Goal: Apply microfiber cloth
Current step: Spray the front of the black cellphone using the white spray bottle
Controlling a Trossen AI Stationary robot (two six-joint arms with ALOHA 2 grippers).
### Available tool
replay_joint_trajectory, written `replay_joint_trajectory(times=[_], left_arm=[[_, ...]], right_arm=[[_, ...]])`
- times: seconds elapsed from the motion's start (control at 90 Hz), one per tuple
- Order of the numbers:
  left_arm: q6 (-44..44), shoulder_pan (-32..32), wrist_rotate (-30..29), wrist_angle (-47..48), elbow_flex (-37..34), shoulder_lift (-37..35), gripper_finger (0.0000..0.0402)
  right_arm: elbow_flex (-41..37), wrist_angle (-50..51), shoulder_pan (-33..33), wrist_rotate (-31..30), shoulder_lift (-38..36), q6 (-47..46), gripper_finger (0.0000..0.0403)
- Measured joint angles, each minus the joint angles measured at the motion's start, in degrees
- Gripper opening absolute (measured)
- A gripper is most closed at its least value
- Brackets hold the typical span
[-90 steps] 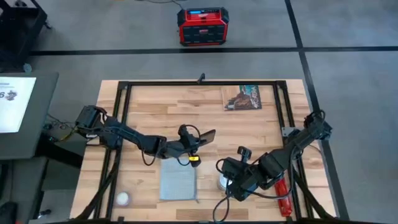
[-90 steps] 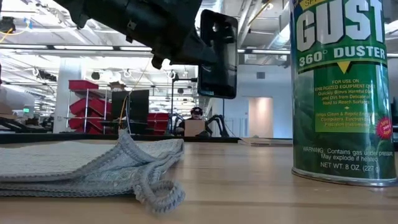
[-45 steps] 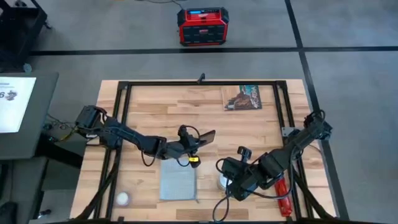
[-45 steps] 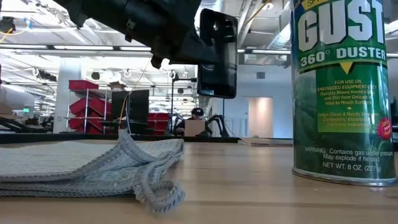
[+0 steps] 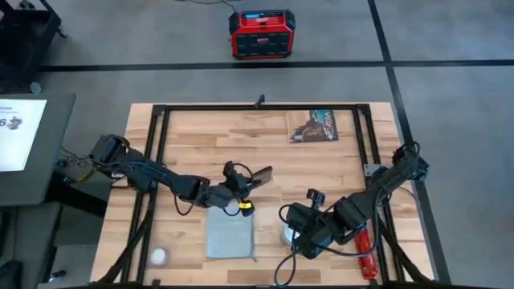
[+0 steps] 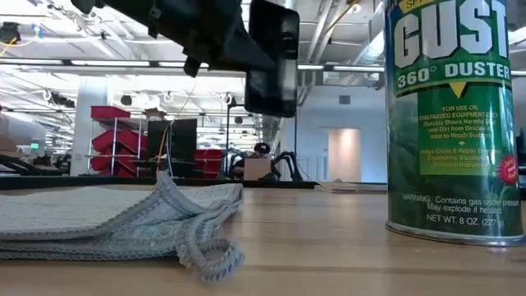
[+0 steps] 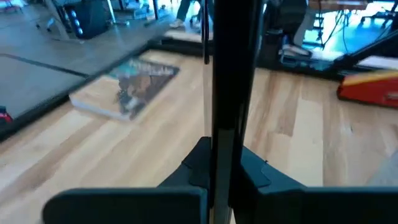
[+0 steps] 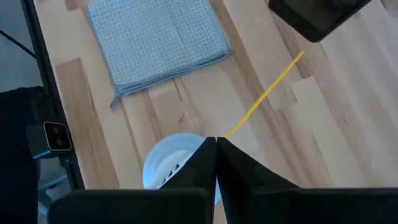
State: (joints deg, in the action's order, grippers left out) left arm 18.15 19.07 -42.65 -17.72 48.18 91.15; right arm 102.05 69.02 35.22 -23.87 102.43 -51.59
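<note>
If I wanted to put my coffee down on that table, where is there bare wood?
The far left corner, left of the booklet, is open wood. So is the middle strip between booklet and duster can. The near edge is crowded: cloth, can, the right tool, and the left tool holding the phone above the cloth.

Even, bright overhead light with soft shadows. The low view shows ceiling strip lights (image 6: 99, 62); the booklet (image 7: 127, 87) is motion-blurred in the left wrist view.
</note>
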Motion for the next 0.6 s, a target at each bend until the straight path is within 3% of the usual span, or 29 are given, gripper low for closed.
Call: replay_joint_trajectory(times=[0.6], left_arm=[[1.6,0.3,0.2,-4.6,-2.8,0.0,0.0004]], right_arm=[[-1.6,-1.1,-0.1,1.2,-0.1,-0.5,0.0]])
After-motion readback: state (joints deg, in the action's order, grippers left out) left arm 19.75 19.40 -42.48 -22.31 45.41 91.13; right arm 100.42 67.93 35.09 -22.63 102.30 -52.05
